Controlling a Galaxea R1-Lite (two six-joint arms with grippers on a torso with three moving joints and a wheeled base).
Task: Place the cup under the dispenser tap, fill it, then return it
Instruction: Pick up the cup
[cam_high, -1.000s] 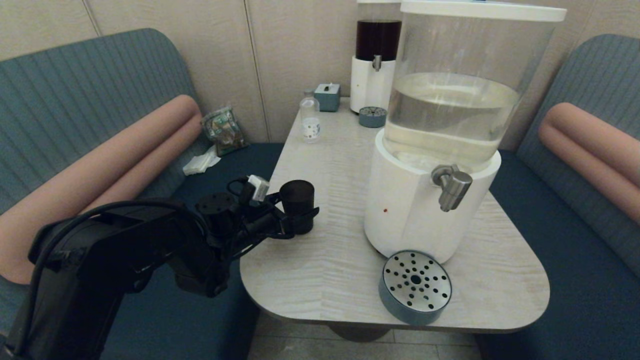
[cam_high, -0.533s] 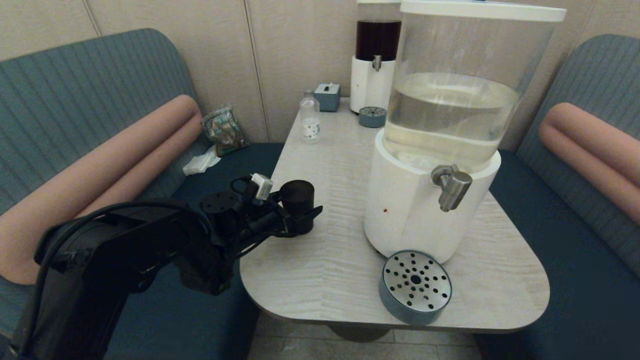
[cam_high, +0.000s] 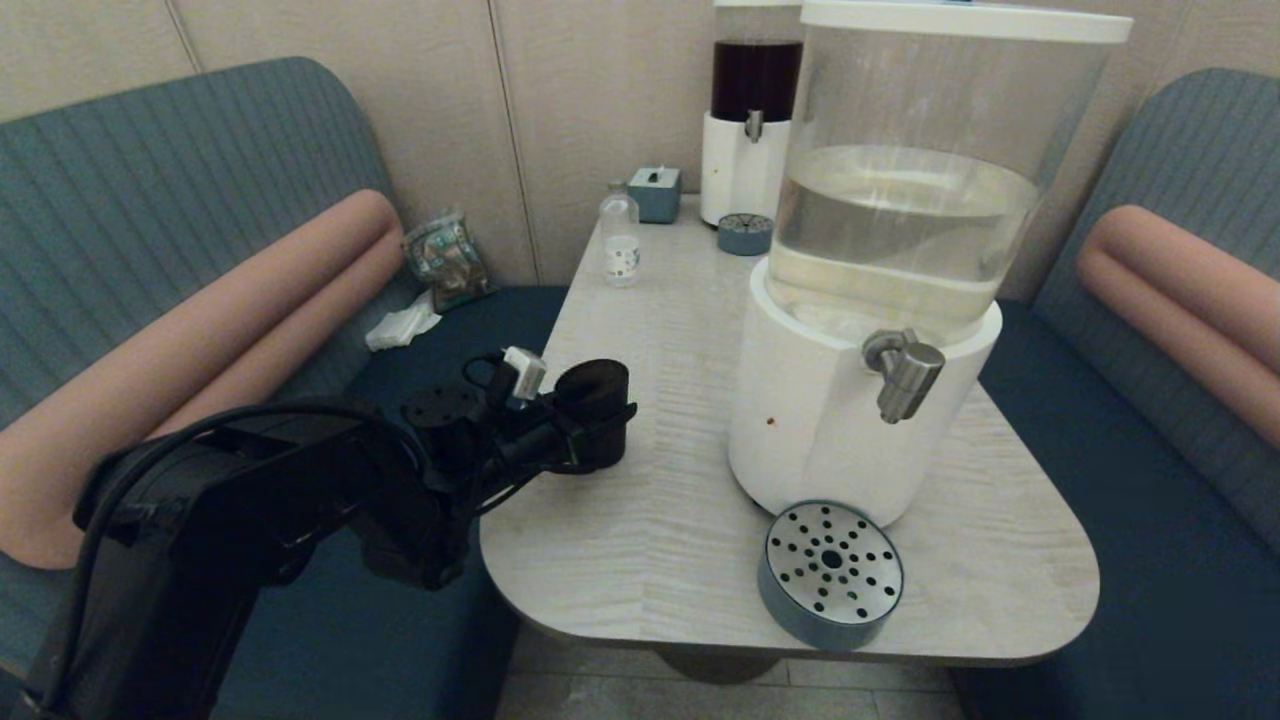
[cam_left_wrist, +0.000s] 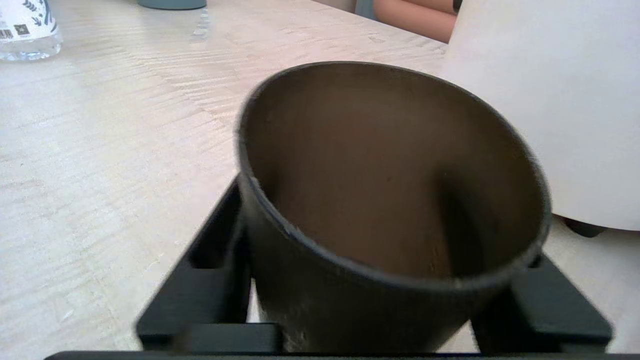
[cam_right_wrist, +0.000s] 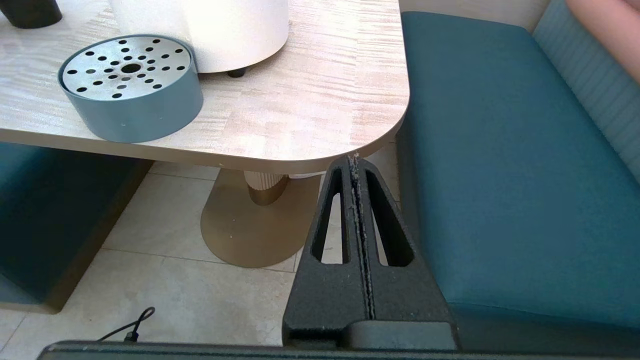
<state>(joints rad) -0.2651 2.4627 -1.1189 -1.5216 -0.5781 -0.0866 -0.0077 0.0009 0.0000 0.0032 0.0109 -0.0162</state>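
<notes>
The dark tapered cup (cam_high: 597, 412) is at the table's left edge, its rim leaning slightly toward my left arm. My left gripper (cam_high: 603, 432) is shut on the cup, one black finger on each side of its wall. The left wrist view looks into the empty cup (cam_left_wrist: 390, 200), with the fingers (cam_left_wrist: 215, 260) pressed against its sides. The brushed-silver dispenser tap (cam_high: 905, 375) juts from the white base of the big clear-tank dispenser (cam_high: 900, 230), right of the cup. My right gripper (cam_right_wrist: 356, 165) is shut and empty, parked low beside the table's near right corner.
A round perforated drip tray (cam_high: 830, 572) lies in front of the dispenser near the table's front edge. At the back stand a small clear bottle (cam_high: 621, 240), a tissue box (cam_high: 655, 193), a dark-liquid dispenser (cam_high: 752, 120) and its small tray (cam_high: 745, 233). Benches flank the table.
The left gripper's fingers have closed in on the cup. The cup's rim has tipped slightly toward the arm. The right arm has not moved.
</notes>
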